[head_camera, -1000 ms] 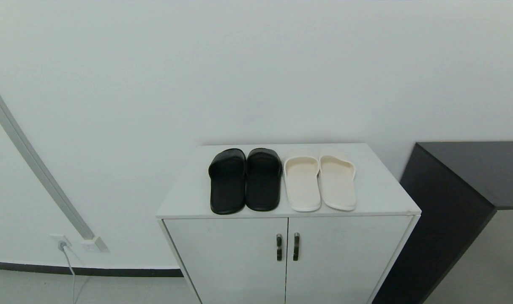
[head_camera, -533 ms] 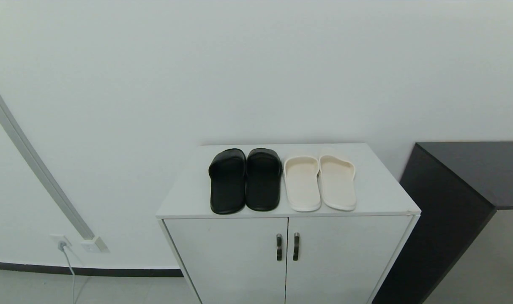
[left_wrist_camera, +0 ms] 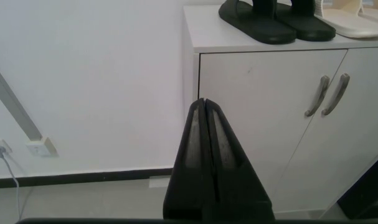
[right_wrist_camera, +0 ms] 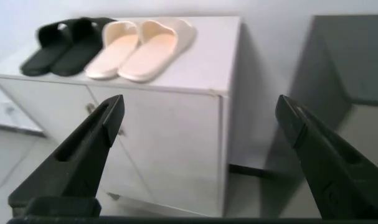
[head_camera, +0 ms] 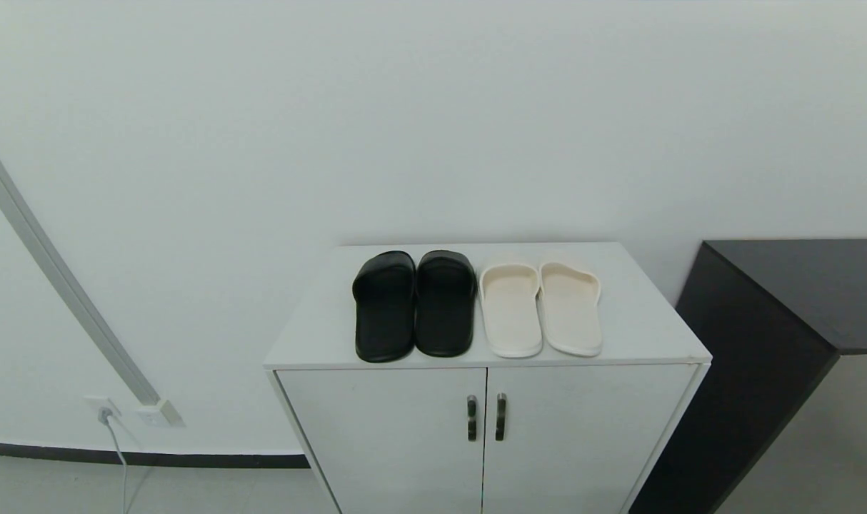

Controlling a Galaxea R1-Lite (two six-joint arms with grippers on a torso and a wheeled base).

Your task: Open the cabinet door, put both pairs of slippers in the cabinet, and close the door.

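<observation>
With its left hand (left_wrist_camera: 205, 106) pressed together and right hand (right_wrist_camera: 200, 109) spread wide, I'd worry the wide one hooks both close-set handles (head_camera: 500, 417) of the shut cabinet (head_camera: 583, 442).

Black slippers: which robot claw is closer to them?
Left, probably. The left gripper, shut, is low by the cabinet's left front corner, on the black slippers' side. The right gripper, open, is before the right door, past the white slippers.
</observation>
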